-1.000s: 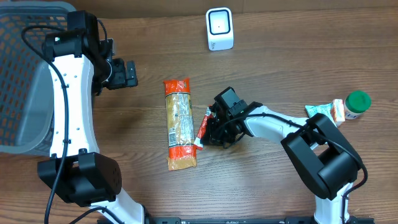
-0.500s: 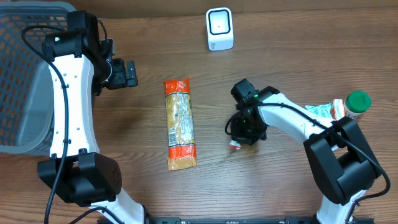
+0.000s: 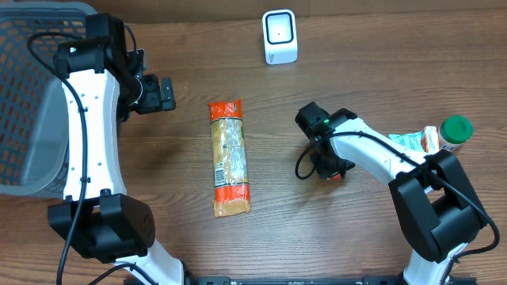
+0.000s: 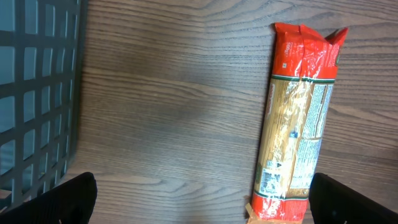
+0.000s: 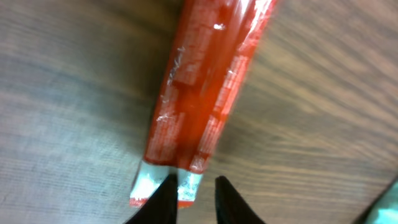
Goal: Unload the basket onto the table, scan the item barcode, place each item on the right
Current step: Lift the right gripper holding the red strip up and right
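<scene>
The right end effector (image 5: 194,202), barely parted, sits at one end of the sachet (image 5: 205,87), which lies on the counter (image 3: 380,71), well apart from the scanner (image 3: 280,36). A pinch on so thin an edge may slip. The left end effector (image 4: 202,205) hangs open, empty.

Soft, even light from above, faint shadows; right wrist view blurred (red packet (image 5: 205,81) smeared), others sharp.

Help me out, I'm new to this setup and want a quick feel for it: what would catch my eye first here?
The long orange-ended pasta packet lying mid-table stands out most, with the white scanner near the table's far edge. To the packet's right, the right gripper hangs just over one end of a small red sachet lying on the wood.
</scene>
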